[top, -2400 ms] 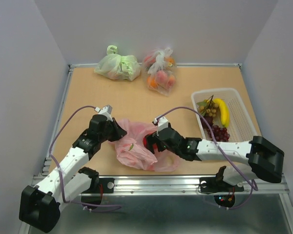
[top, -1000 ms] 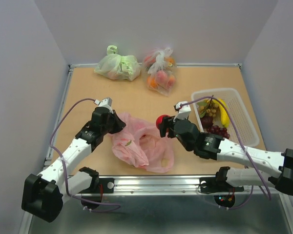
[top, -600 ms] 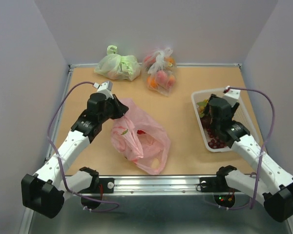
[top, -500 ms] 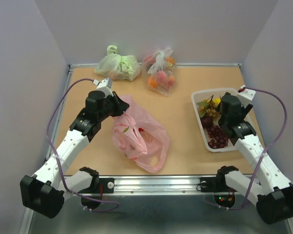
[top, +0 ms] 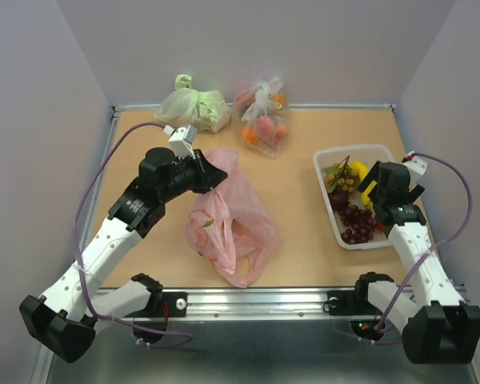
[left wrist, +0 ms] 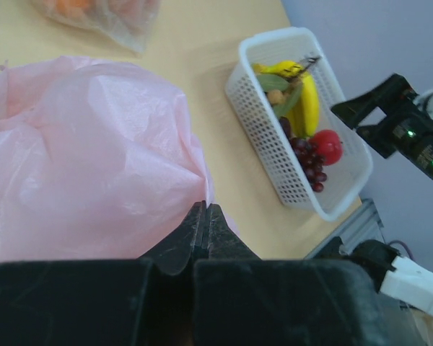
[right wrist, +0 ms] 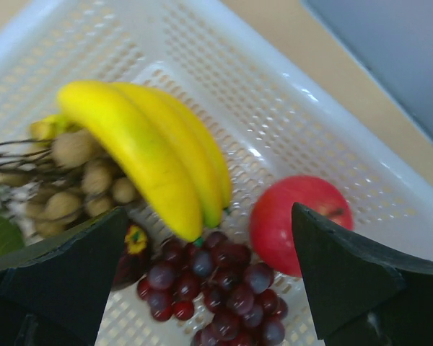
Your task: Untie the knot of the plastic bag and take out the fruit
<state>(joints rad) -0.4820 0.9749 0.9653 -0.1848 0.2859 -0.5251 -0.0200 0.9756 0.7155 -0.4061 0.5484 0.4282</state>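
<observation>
- Pink film fills the middle of the top view. The plastic bag (top: 232, 228) droops from the left pincer (top: 217, 176), which grips its upper edge, and the rest trails down onto the table (top: 304, 232) towards the arm bases.
- No tied knot shows, so I judge the untying done and the emptying in hand.
- Well to the right of that pincer, the right pincer (top: 382, 182) hovers over the white basket (top: 360, 149). Beyond the left pincer lie the pale green bag (top: 194, 109) and the clear bag (top: 262, 120), both untouched.
- From the left wrist, the left pincer (left wrist: 204, 215) is pressed together, its tips pinching a fold of the plastic bag (left wrist: 94, 158). The basket (left wrist: 270, 155) sits ahead and to the right.
- From the right wrist, the right pincer (right wrist: 208, 213) is spread and empty. Straight below it in the basket (right wrist: 274, 94) lie the banana (right wrist: 144, 151), a red fruit (right wrist: 299, 220), purple grapes (right wrist: 216, 281) and a pale bunch (right wrist: 79, 173).
- Next, I judge, the right pincer must return to the bag's mouth while the left holds it up. What fruit remains inside is too unclear to tell.
</observation>
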